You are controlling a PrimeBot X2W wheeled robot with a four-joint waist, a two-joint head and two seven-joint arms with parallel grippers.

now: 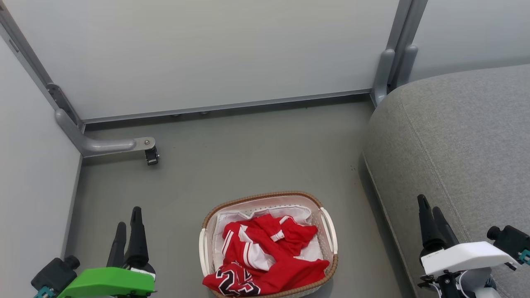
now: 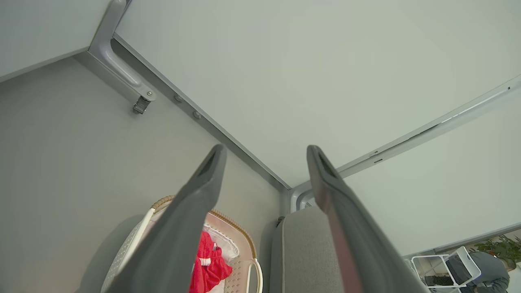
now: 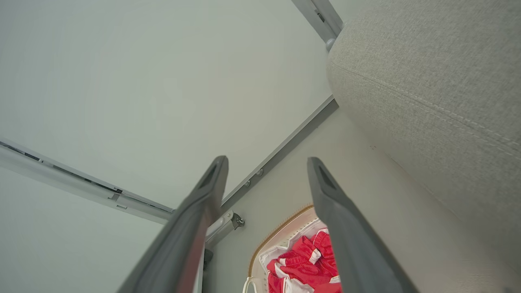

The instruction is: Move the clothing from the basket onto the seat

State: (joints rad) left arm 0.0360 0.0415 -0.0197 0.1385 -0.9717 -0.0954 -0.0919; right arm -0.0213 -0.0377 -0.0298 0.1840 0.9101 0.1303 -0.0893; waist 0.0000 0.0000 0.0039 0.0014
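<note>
Nearest in the head view, found left tool (image 1: 128, 216) and right tool (image 1: 428, 202) spread and empty, flanking the basket (image 1: 265, 194) on the floor (image 1: 248, 157), clothing (image 1: 273, 252) heaped inside, beside the seat (image 1: 455, 136). Looked along splayed left fingers (image 2: 187, 219) onto basket and seat edge. Looked along splayed right fingers (image 3: 342, 228) likewise; judged both poised to reach in.

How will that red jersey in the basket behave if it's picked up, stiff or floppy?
Probably floppy: the jersey lies crumpled in folds, so it would likely drape. Thin cloth, so likely light. It's bunched with another red piece in the basket, which may drag along.
</note>
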